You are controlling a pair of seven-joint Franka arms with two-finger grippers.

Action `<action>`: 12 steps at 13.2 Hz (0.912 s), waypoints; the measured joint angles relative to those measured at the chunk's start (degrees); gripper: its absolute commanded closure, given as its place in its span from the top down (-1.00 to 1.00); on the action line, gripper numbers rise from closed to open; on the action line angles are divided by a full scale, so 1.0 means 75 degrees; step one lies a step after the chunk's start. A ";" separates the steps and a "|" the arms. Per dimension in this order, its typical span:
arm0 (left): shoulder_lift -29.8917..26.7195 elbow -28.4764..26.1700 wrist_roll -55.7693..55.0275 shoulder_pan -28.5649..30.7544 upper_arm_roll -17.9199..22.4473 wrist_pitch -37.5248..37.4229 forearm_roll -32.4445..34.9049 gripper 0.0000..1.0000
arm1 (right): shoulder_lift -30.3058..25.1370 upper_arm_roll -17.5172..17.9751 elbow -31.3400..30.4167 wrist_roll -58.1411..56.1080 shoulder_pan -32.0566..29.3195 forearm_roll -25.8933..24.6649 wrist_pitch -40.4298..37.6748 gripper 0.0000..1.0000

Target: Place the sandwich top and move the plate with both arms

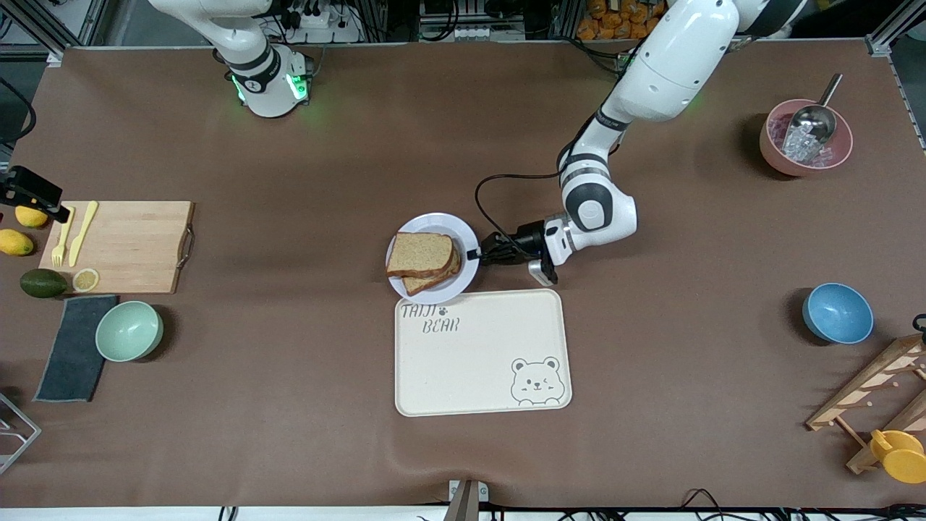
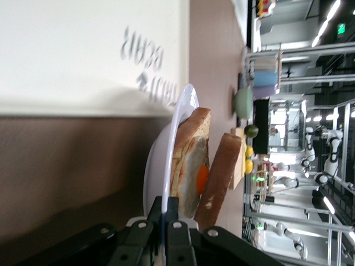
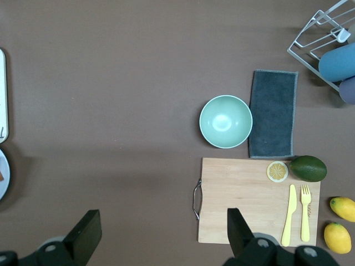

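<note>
Sandwich top (image 1: 419,254), a light-brown wholemeal slice, lies on the plate (image 1: 463,239), leaning over a darker slice (image 2: 188,160) that carries a fried egg (image 2: 202,177). That pale round plate is held just above the brown worktop (image 1: 289,376), by the edge of the cream tray (image 1: 481,362) that is farther from the front camera. My left end effector (image 1: 483,253) is low over the worktop with its fingers (image 2: 173,219) pinched together on the plate's rim, at the side toward the left arm's end. My right end effector (image 3: 161,235) waits high over the wooden cutting board (image 3: 244,194), fingers spread wide with nothing between them.

A pink bowl (image 1: 805,139) near the left arm's base holds clear ice-like cubes and a metal scoop (image 1: 816,116). A mint-green bowl (image 1: 129,331) and a blue bowl (image 1: 837,312) both show bare insides. The tray carries nothing; it bears a winking bear drawing (image 1: 536,380) and lettering that reads "TAIJI BEAR" (image 1: 432,318). On the cutting board lie a yellow fork (image 3: 304,212), a yellow knife (image 3: 289,215) and a lemon slice (image 3: 277,171).
</note>
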 measured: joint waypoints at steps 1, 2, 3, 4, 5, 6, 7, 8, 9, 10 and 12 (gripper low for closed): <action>-0.0114 0.0018 0.0001 0.0041 -0.0010 0.0003 -0.0056 -1.00 | 0.0003 0.0000 -0.0003 0.0000 0.0000 0.0000 -0.0001 1.00; -0.0254 0.0026 0.0001 0.0135 -0.0063 0.0005 -0.0084 -1.00 | 0.0005 0.0000 -0.0008 0.0000 0.0000 0.0000 -0.0003 1.00; -0.0375 0.0026 0.0001 0.0316 -0.0214 0.0009 -0.0092 -1.00 | 0.0006 0.0000 -0.0017 0.0000 0.0000 -0.0001 -0.0006 1.00; -0.0457 0.0025 0.0001 0.0596 -0.0471 0.0018 -0.0098 -1.00 | 0.0006 0.0000 -0.0025 0.0000 0.0000 -0.0001 -0.0006 1.00; -0.0508 0.0025 0.0001 0.0961 -0.0800 0.0029 -0.0100 -1.00 | 0.0006 0.0000 -0.0032 0.0000 0.0000 -0.0001 -0.0006 1.00; -0.0545 0.0025 0.0001 0.1371 -0.1122 0.0033 -0.0100 -1.00 | 0.0007 0.0000 -0.0037 0.0000 0.0000 -0.0002 -0.0006 1.00; -0.0576 0.0028 0.0004 0.1756 -0.1356 0.0028 -0.0100 -1.00 | 0.0010 0.0000 -0.0039 0.0000 0.0000 -0.0003 -0.0006 1.00; -0.0594 0.0041 0.0010 0.2079 -0.1479 0.0009 -0.0100 -1.00 | 0.0015 0.0000 -0.0040 0.0000 0.0000 -0.0003 -0.0006 1.00; -0.0590 0.0075 0.0010 0.2303 -0.1508 -0.0003 -0.0100 -1.00 | 0.0019 0.0000 -0.0041 0.0000 0.0000 -0.0003 -0.0006 1.00; -0.0576 0.0127 0.0010 0.2473 -0.1506 -0.0006 -0.0100 -1.00 | 0.0024 0.0000 -0.0041 0.0000 0.0000 -0.0003 -0.0006 1.00; -0.0430 0.0327 0.0010 0.2762 -0.1496 -0.0005 -0.0059 -1.00 | 0.0026 0.0003 -0.0043 0.0000 0.0000 -0.0004 -0.0006 1.00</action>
